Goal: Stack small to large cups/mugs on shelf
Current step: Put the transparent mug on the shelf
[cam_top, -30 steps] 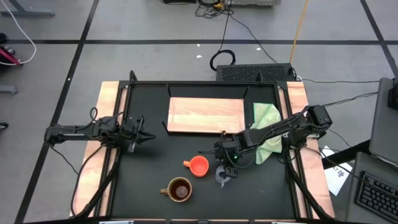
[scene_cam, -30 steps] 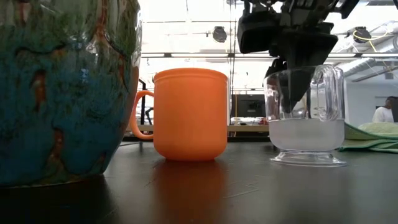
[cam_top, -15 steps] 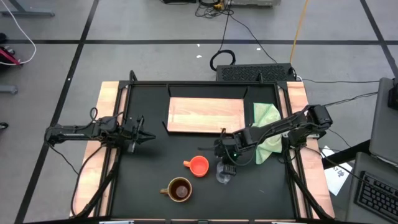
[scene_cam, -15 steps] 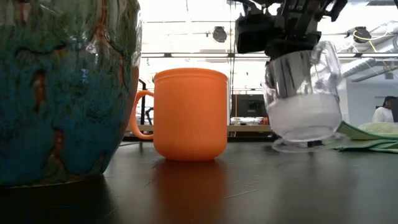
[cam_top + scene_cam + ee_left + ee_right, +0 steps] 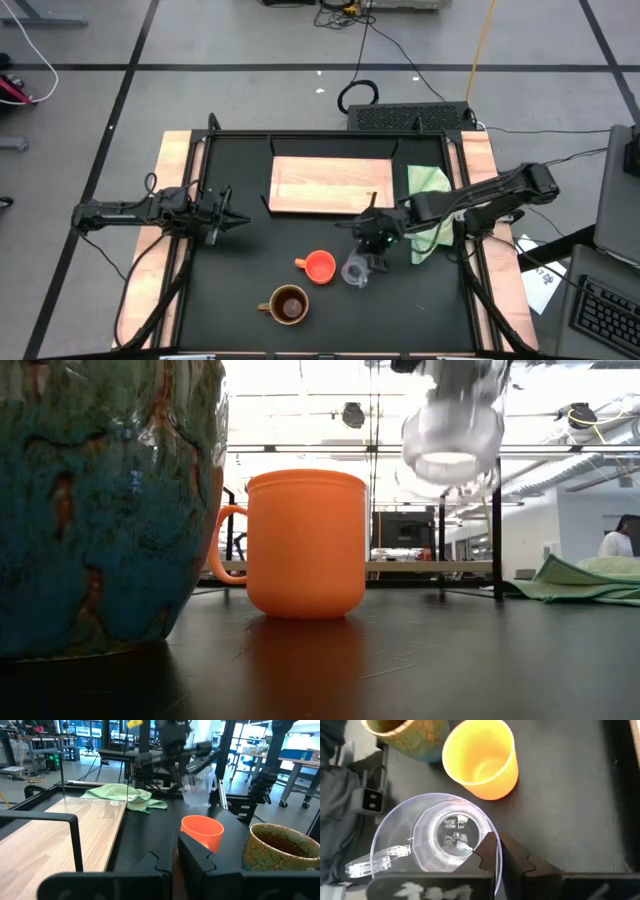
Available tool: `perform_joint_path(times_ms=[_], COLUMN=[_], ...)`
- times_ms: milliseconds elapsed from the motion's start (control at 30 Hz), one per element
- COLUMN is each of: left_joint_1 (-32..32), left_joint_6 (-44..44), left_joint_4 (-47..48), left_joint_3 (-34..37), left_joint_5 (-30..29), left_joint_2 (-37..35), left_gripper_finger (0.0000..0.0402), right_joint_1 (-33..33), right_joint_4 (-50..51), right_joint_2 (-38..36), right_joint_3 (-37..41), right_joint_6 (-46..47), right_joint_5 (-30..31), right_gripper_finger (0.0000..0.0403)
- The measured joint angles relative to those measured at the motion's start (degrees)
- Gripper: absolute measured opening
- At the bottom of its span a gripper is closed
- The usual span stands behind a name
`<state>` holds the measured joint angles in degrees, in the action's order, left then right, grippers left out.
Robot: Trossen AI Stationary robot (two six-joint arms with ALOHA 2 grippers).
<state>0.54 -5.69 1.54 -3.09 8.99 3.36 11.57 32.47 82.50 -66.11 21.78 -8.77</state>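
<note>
grey taped floor, bright ceiling lights

The black table carries a wooden board, green cloth, orange cup and brown mug.

Glass cup clear, colourless, frosted-white look at its base in the low view. Handled cup plain orange, no pattern (yellower inside in the right wrist view). Mug dark brown inside; outside mottled teal-blue and green with rusty orange streaks. Shelf pale wood, visible grain stripes. Cloth light green, plain. Desk matte black, light-wood strips along both sides. Arms and fingers dark, near black.
</note>
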Motion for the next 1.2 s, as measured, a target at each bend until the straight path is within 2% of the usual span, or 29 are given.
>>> perform_joint_path(times_ms=[133, 367, 700, 867, 1200], left_joint_1=[0.0, 0.0, 0.0, 0.0, 0.0], left_joint_6=[0.0, 2.4, 2.5, 2.4, 2.2], left_joint_4=[0.0, 0.0, 0.0, 0.0, 0.0], left_joint_3=[0.0, 0.0, 0.0, 0.0, 0.0], left_joint_5=[0.0, -0.1, -0.1, -0.1, -0.1], left_joint_2=[0.0, 0.0, 0.0, 0.0, 0.0], left_gripper_finger=[0.0026, 0.0026, 0.0026, 0.0026, 0.0026], right_joint_1=[0.0, 1.3, 9.0, 11.0, 11.0], right_joint_4=[1.9, 4.2, 5.4, 1.7, -11.1], right_joint_2=[-4.5, -11.0, -18.6, -22.3, -31.8], right_joint_3=[0.0, 0.0, 0.8, 6.0, 22.6], right_joint_6=[0.0, 0.0, 0.3, 1.4, 0.9], right_joint_5=[0.6, 6.6, 16.4, 20.9, 20.7], right_gripper_finger=[0.0001, 0.0001, 0.0000, 0.0000, 0.0000])
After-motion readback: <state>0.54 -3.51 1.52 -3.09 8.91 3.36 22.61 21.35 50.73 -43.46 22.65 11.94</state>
